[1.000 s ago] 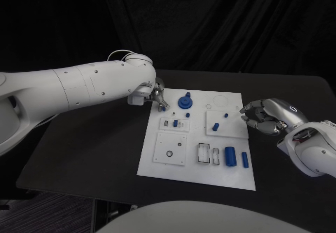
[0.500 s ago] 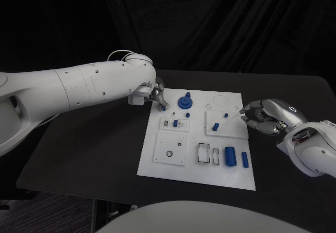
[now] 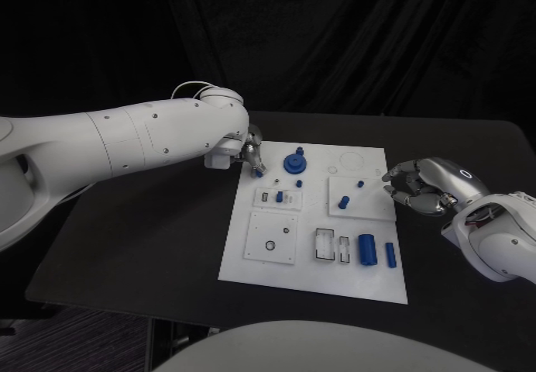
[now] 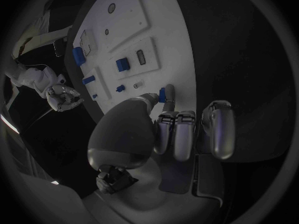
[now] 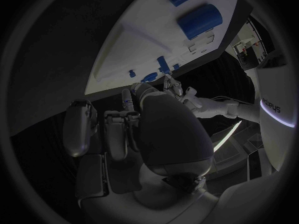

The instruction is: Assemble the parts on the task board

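Right now we have our left hand (image 3: 248, 155) at the far left corner of the task board (image 3: 268, 267), fingertips down on a small blue part (image 4: 162, 94) that is held up just inside the board's edge. In the left wrist view the thumb and one finger close on that piece from either side, so we judge it pinched, while the other fingers hang curled beside it over the black table (image 3: 146, 232). The part is lifted, not resting on the plate.

Our right hand (image 3: 422, 186) sits off the board's right edge, level with the middle row of pieces, fingers curled in and nothing between them that we can see.

The relation that matters: the blue gear-like part (image 3: 295, 162) stands just to the right of our left fingertips, and the other seats run away from the hand along the board's long axis, towards our body. The two blue cylinders (image 3: 379, 252) lie near the front right, their long axes along the board's length, closer to our right hand than our left. So we judge that the pinched piece belongs to the left hand's reach, the cylinders to the right.
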{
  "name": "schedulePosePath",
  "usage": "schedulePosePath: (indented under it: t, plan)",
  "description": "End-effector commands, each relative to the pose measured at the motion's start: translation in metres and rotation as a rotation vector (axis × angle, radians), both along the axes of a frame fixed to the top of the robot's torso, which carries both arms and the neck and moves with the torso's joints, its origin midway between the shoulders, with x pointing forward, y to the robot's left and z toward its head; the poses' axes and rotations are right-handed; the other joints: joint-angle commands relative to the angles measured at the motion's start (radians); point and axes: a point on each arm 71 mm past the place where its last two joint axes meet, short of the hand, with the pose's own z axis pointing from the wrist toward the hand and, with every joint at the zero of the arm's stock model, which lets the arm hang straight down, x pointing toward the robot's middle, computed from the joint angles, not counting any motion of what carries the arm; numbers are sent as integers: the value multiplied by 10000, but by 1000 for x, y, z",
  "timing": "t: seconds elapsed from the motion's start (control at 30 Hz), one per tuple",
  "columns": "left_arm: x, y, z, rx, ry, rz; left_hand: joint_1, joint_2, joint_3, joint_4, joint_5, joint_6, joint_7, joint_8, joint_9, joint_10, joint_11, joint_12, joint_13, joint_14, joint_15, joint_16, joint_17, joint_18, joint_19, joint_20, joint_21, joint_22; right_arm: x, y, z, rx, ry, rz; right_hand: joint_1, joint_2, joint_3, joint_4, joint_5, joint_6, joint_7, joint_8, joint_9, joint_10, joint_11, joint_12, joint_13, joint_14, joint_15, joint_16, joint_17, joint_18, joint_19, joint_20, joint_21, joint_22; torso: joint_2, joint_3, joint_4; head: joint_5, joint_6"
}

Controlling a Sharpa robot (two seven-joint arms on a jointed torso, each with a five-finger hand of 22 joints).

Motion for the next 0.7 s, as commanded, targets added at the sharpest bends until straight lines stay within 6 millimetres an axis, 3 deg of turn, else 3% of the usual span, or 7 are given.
schedulePosePath:
  t: [0.03,0.13,0.33,0.5,0.7]
  plan:
    - [-1,-2,-1,-96,-51,-9,-311,-369,958,-237,-34,-28,-73,172,375,980,-25,34,2614,1073,42,25,2634,43,0,-84,-29,1981,1,-1,0,-85,92,-151,-45,47,43,12,40,86,17,15,-12,601,67,-60,2019,998,91,-72,2495,6,67,17,-79,1900,-14,0,3,19,0]
    - [-1,-2,-1,-116,-79,12,-676,-569,1679,-518,-3,-59,-81,286,646,980,-30,34,2614,1073,24,25,2634,36,7,-72,-21,1984,1,-1,0,-98,110,-159,-42,47,46,10,41,82,17,11,-15,596,66,-66,2012,995,92,-83,2484,12,56,18,-105,1892,-14,-4,-3,32,0]
    - [-2,1,1,-310,-356,182,-952,-737,2239,-909,19,-63,-93,414,899,980,-54,34,2614,1073,6,25,2634,38,10,-85,-26,1983,1,-2,-1,-136,162,-205,-37,49,52,7,42,73,18,4,-21,591,64,-71,2006,992,93,-93,2474,15,50,19,-119,1888,-20,-2,14,42,0]
    - [-9,3,3,-736,-866,394,-1202,-854,2576,-1227,-28,27,-140,597,1130,980,-99,34,2614,1073,-32,25,2634,27,56,-114,32,1998,1,-3,-1,-164,197,-252,-33,52,57,5,43,68,18,-2,-26,583,63,-80,1996,990,93,-99,2467,17,44,20,-132,1884,-19,1,16,52,0]
    - [-19,6,6,-1079,-1160,458,-1306,-887,2701,-1340,-1,50,-161,658,1208,980,-123,34,2614,1073,-59,25,2634,24,75,-136,47,2001,1,-4,-1,-176,204,-294,-28,52,64,2,42,52,20,-14,-36,573,60,-90,1984,988,92,-107,2459,21,37,21,-148,1880,-14,-4,14,108,0]
